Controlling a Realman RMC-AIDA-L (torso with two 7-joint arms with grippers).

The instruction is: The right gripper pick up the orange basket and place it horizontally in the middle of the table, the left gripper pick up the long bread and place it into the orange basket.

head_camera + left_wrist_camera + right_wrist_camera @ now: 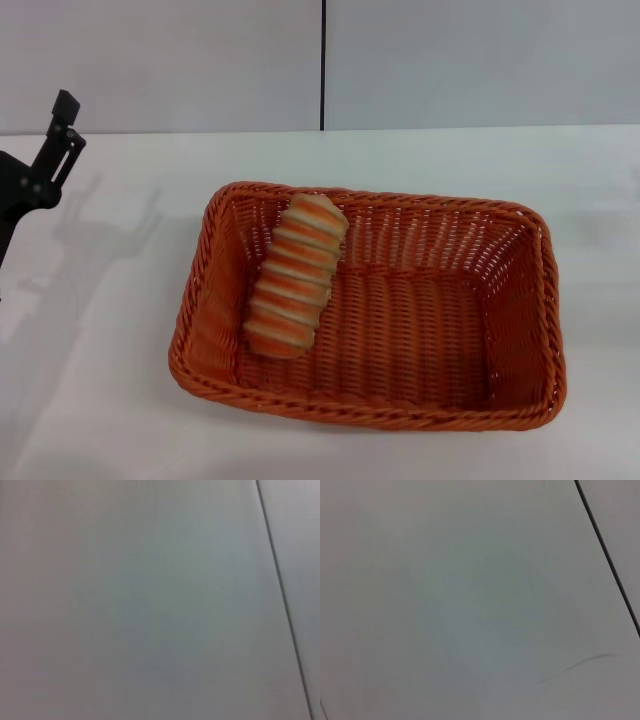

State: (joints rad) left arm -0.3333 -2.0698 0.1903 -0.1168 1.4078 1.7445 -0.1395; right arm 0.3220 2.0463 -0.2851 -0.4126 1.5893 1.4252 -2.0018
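Observation:
The orange basket (452, 413) lies lengthwise across the middle of the white table (100, 390) in the head view. The long bread (296, 277), tan with orange stripes, rests inside its left half, one end leaning up against the basket's far wall. My left gripper (62, 125) is raised at the far left edge of the head view, well away from the basket and holding nothing. The right gripper is out of view. Both wrist views show only a plain grey wall.
A grey wall with a dark vertical seam (323, 65) stands behind the table. The same seam crosses the left wrist view (280, 580) and the right wrist view (610, 560). The left arm's shadow (90, 250) falls on the table.

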